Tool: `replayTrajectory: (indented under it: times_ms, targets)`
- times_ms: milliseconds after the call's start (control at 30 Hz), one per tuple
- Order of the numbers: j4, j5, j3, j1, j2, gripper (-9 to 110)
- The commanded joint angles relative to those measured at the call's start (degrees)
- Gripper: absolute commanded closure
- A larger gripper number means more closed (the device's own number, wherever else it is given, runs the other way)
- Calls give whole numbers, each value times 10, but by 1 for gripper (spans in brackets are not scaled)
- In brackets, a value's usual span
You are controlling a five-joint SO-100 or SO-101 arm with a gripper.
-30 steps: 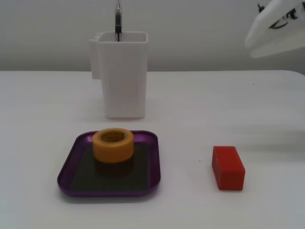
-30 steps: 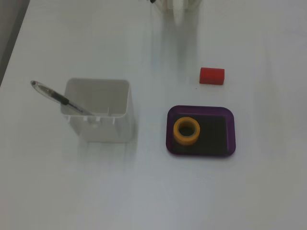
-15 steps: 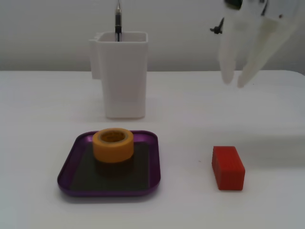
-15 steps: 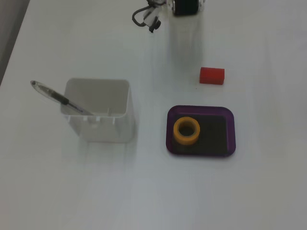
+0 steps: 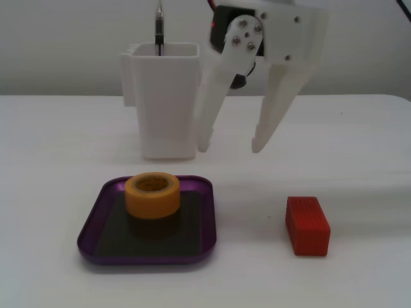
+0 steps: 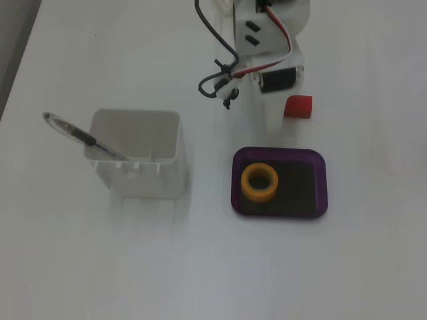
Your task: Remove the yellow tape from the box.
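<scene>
The gripper point(image 5: 231, 149) hangs partly open above the table, beyond the box point(image 5: 92, 226), so descending off-centre could knock the tape point(image 5: 153, 194) against the rim.

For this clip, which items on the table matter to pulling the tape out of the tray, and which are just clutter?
Part of the job:
yellow tape, sitting in the tray
purple tray
gripper, open, above the table, holding nothing

Just lying about:
red block, on the table beside the tray
white container
pen, standing in the container
</scene>
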Motion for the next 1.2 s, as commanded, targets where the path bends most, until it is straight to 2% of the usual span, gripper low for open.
replayTrajectory:
  times_ms: [0,300,567,833,1067,1167]
  targets:
    - [-4,-4,-76,-2,-33,83]
    - [0,-5,-220,-1,-173,83]
    - [-4,-5,-278,34,-265,83]
    - [-4,-5,-311,40,-308,102]
    - [5,-4,-330,33,-300,102]
    - [47,-4,-379,31,-297,102]
